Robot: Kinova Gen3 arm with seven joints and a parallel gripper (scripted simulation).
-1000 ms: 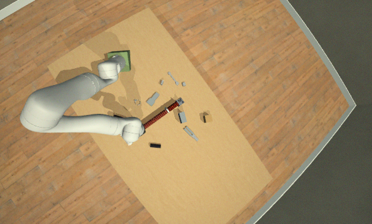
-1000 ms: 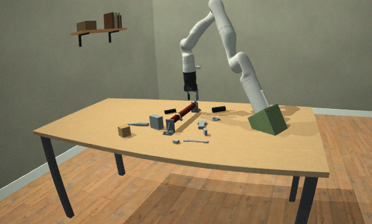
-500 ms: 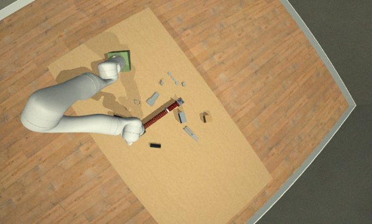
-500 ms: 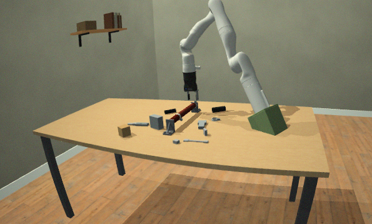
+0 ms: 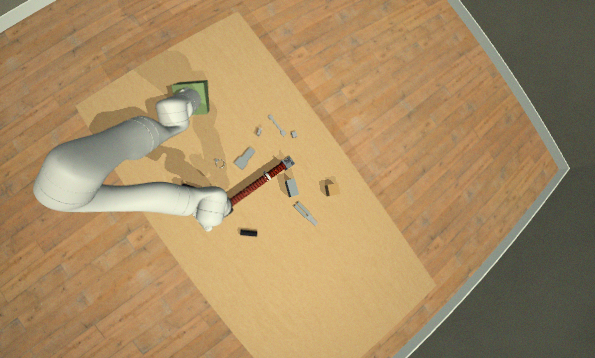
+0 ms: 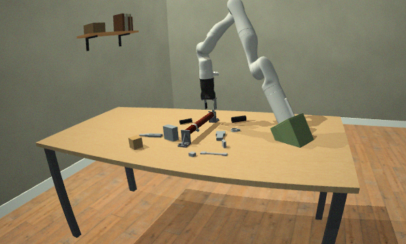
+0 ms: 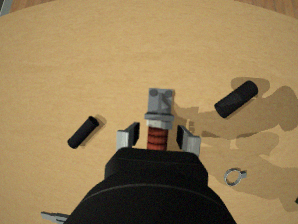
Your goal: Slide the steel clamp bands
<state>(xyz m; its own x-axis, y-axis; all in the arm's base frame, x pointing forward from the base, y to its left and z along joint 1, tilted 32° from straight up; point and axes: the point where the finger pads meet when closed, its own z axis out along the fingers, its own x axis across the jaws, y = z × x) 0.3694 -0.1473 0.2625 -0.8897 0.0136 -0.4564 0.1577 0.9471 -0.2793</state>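
A dark red hose (image 5: 255,184) lies across the table, held at each end by a grey bracket (image 5: 288,161). One steel clamp band (image 5: 267,175) shows on the hose toward its far end; it also shows in the exterior view (image 6: 196,127). The other band is hidden under my arm. My gripper (image 7: 158,131) is open and empty, its fingers on either side of the hose (image 7: 157,137) near the other grey bracket (image 7: 160,103). In the exterior view the gripper (image 6: 210,106) hangs just above the hose's far end (image 6: 207,118).
Two black cylinders (image 7: 236,98) (image 7: 83,132) lie left and right of the hose end. A loose ring (image 7: 233,176), grey blocks (image 6: 170,132), a wrench (image 6: 213,153), a small wooden cube (image 6: 135,142) and the green base block (image 6: 292,130) stand on the table.
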